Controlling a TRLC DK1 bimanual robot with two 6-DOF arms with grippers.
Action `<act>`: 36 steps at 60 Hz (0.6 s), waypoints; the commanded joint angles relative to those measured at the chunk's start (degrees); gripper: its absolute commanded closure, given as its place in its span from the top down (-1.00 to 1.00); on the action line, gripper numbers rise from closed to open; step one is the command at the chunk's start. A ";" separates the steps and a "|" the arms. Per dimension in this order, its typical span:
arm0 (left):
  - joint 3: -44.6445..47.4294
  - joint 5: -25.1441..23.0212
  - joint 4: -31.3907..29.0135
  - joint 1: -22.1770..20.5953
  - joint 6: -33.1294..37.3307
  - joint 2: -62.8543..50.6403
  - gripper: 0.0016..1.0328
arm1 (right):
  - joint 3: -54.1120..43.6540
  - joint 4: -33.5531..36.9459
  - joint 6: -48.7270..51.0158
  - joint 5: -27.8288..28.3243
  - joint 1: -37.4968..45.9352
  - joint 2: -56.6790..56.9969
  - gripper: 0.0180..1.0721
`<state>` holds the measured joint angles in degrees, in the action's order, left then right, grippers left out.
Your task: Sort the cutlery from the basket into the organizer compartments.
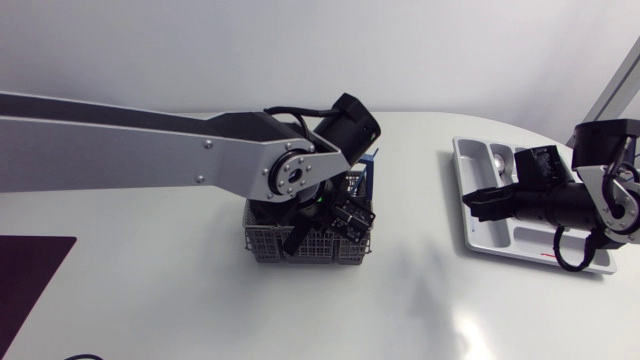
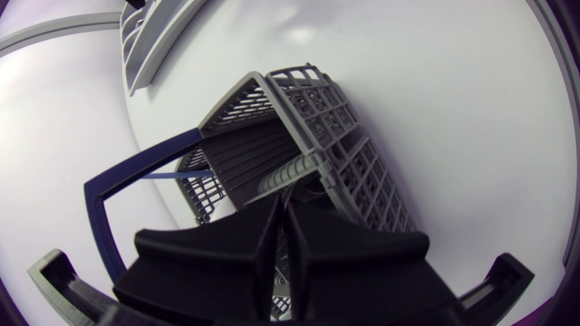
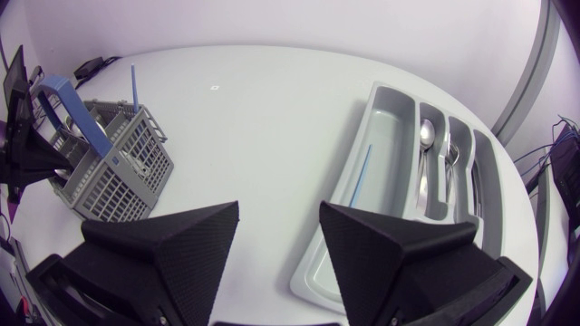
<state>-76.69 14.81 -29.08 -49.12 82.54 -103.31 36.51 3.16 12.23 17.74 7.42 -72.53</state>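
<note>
Left claw [image 2: 281, 213]: You see both fingers brought together, tips lowered into the basket [image 2: 349, 154]. You cannot tell whether anything is caught between them.
Basket: Grey mesh with a blue handle [image 3: 82, 118]. It sits directly under and ahead of the left claw, well apart from the right claw.
Basket contents: A thin blue rod [image 3: 135, 86] stands upright out of it. The rest is hidden from you.
Right claw [image 3: 279, 213]: Fingers set wide apart, held above the organizer [image 3: 381, 136].
Organizer: A grey tray, under and ahead of the right claw.
Organizer contents: A thin blue stick [image 3: 361, 177] lies lengthwise in the wide compartment. A spoon [image 3: 426, 136] and other silver cutlery [image 3: 449, 163] lie in the narrower compartments beside it.
Counter [image 1: 150, 290]: White, with a rounded edge. It carries both containers.
</note>
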 commanded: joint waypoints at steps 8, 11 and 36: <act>0.22 -0.22 -0.27 -0.01 -0.98 5.92 -0.94 | -1.53 0.53 0.60 -0.25 -0.39 2.75 0.25; 1.10 -0.22 -0.19 -0.27 -1.24 7.59 -0.93 | -1.62 0.88 0.60 -0.25 -0.48 3.45 0.25; 5.05 0.75 3.50 -1.33 -11.79 20.87 -0.94 | -3.11 8.97 2.45 2.65 -1.88 19.18 0.25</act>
<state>-72.03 15.27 -27.31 -49.95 75.16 -85.82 35.38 9.98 13.21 18.94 6.17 -57.84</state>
